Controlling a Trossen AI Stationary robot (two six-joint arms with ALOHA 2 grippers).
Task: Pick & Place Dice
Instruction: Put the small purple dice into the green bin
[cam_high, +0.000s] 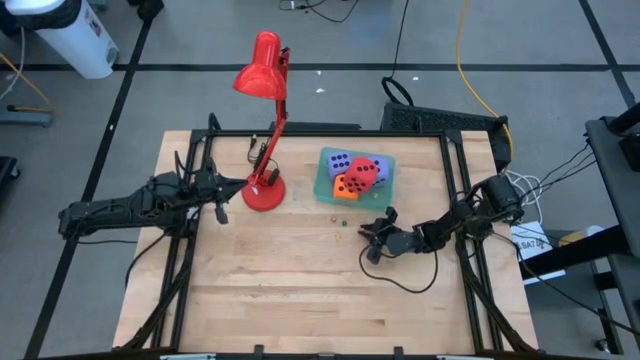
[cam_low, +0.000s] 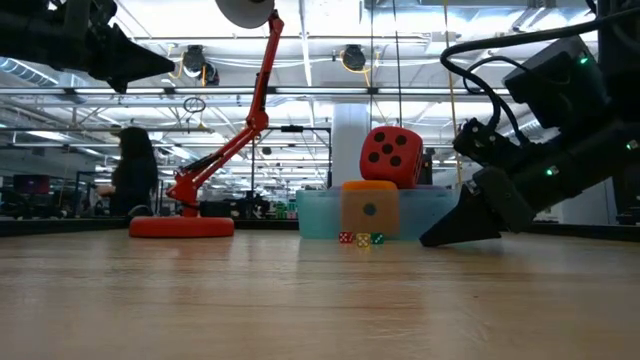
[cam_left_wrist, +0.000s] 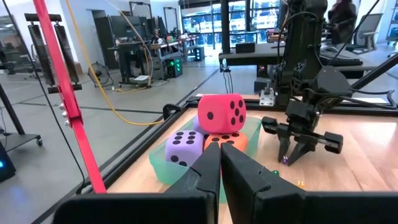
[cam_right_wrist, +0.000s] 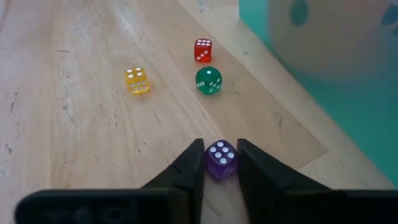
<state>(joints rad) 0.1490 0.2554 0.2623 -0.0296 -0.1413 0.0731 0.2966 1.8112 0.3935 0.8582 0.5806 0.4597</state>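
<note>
On the tabletop (cam_right_wrist: 81, 124), four small dice: red die (cam_right_wrist: 203, 50), yellow die (cam_right_wrist: 137, 80), green die (cam_right_wrist: 208, 80), purple die (cam_right_wrist: 220, 157).

Four small translucent dice with white pips lie on the wood in the right wrist view. The purple die (cam_right_wrist: 221, 160), bottom centre, sits flat on the table, pinched between the right gripper's (cam_right_wrist: 221, 163) fingers. The green die (cam_right_wrist: 209, 81) lies above it at centre, the red die (cam_right_wrist: 203, 50) just beyond that, and the yellow die (cam_right_wrist: 137, 80) apart to the left.

In the high view, right of centre, large soft dice fill a teal tray (cam_high: 321, 186). The big red die (cam_high: 364, 173) sits tilted on top, above the big orange die (cam_high: 345, 186) and the big purple die (cam_high: 337, 162).
</note>
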